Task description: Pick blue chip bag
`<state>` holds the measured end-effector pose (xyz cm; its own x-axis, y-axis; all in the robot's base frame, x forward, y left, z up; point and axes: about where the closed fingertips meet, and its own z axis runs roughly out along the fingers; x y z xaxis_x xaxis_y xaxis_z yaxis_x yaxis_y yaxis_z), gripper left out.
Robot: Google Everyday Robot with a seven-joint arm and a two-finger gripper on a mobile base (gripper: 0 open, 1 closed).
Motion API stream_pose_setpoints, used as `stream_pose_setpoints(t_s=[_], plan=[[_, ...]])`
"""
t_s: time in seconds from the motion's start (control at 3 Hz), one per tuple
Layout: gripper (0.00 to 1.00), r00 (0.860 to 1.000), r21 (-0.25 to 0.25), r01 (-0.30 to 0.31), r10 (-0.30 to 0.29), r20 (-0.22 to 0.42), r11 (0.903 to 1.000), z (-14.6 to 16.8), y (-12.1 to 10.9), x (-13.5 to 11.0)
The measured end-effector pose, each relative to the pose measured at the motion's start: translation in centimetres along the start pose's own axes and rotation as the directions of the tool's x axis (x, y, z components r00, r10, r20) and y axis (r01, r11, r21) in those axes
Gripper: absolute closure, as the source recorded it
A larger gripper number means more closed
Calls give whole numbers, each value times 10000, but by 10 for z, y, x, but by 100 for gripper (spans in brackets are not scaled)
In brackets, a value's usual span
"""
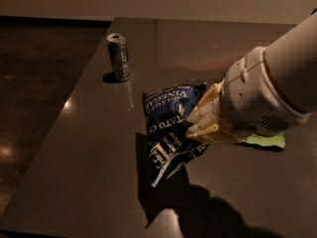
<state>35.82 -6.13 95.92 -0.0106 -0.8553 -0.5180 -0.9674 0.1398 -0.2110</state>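
Observation:
The blue chip bag [171, 125], dark navy with large white lettering, hangs crumpled in the middle of the camera view, lifted off the dark table [89, 148] with its shadow beneath it. My gripper [200, 123] comes in from the right and is shut on the bag's right edge; its pale fingers [204, 114] press into the foil. The big white arm behind it is to the right of the bag.
A silver can [119, 56] stands upright at the back left of the table. A light green snack bag [265, 141] lies flat at the right, partly under my arm. The table's left edge runs diagonally; dark floor lies beyond it.

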Motion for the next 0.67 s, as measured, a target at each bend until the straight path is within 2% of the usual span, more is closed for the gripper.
stream_pose_setpoints(t_s=[0.33,0.67], plan=[[100,9989,72,145,-149,456,9999,-20,2,-9],[100,9987,177,240,-248,446,9996,-24,4,-14]])
